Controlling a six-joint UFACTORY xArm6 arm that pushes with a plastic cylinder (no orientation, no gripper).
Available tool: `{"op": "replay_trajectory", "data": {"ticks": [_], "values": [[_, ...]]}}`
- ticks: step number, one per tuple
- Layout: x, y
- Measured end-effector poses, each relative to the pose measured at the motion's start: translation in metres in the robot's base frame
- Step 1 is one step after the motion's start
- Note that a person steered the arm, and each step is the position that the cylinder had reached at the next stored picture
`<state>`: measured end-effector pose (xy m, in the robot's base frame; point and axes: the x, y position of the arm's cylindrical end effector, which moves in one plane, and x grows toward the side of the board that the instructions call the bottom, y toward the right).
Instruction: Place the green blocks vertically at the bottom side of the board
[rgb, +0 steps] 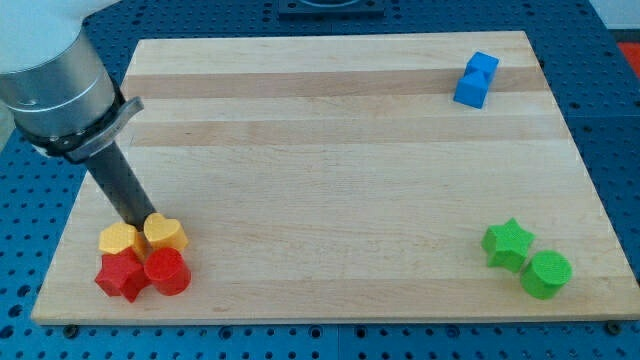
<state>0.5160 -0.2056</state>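
A green star block (508, 243) and a green round block (546, 274) sit close together at the board's bottom right, the round one lower and to the right. My tip (137, 225) is far from them, at the bottom left, low down just behind the yellow blocks. The dark rod slants up and to the left to the grey arm body.
At the bottom left a tight cluster: a yellow hexagon-like block (119, 240), a yellow heart block (165, 233), a red star block (122, 275), a red round block (167, 271). Two blue blocks sit together at the top right. The wooden board (330, 150) lies on a blue table.
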Motion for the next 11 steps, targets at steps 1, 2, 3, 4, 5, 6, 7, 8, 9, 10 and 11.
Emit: {"op": "replay_trajectory", "data": {"ticks": [1, 2, 3, 4, 5, 6, 7, 8, 9, 10, 11], "values": [[-0.018, 0.052], [-0.013, 0.134], [-0.001, 0.195], [0.005, 0.250], [-0.034, 0.281], [-0.024, 0.344], [0.027, 0.426], [0.070, 0.452], [0.084, 0.449], [0.084, 0.448], [0.079, 0.433]]}}
